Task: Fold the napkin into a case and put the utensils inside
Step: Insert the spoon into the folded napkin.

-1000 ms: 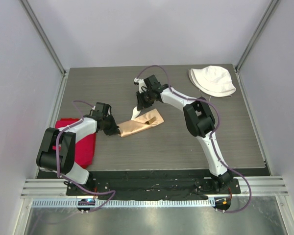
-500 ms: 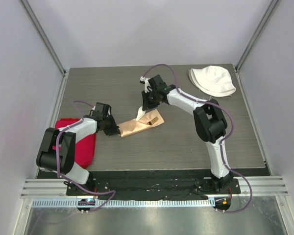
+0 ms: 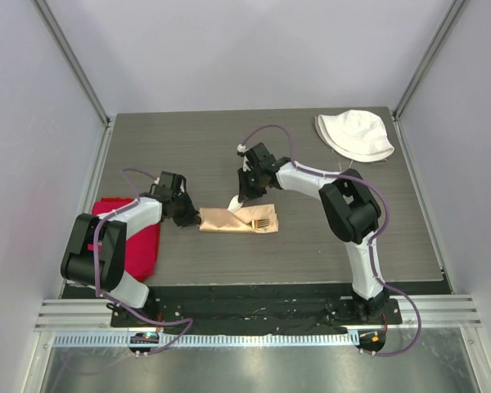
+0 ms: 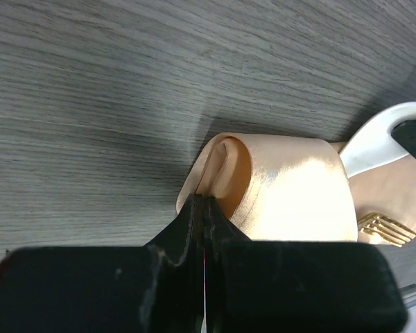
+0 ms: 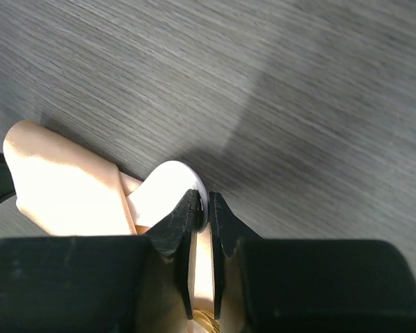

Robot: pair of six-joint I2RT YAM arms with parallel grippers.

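I see pale grey walls (image 3: 254,49) on three sides of a dark wood table (image 3: 327,246).

The left gripper (image 3: 188,217) is squeezed all the way shut. It pinches the left end of the napkin (image 3: 229,219), right where the peach cloth curls over in a soft loop. From the left wrist camera, the black fingertips (image 4: 194,216) press tight together on that curled edge.

The right gripper (image 3: 241,199) is almost shut. It holds the spoon (image 3: 234,202) by its thin rim, with just a small gap between the tips. From the right wrist camera, the white bowl of the spoon sticks out in front of the tips and touches the napkin. The handle end goes into the napkin's fold, so I cannot see it.

The napkin is folded into a narrow strip. It lies flat near the middle of the table, between the two grippers. The fork (image 3: 262,221) lies on its right end, with its gold prongs showing.

A red cloth (image 3: 139,241) sits at the left edge, under the left arm. A white hat (image 3: 356,135) sits in the far right corner, well apart from the napkin. There is bare wood behind the napkin, to its right, and in front of it.
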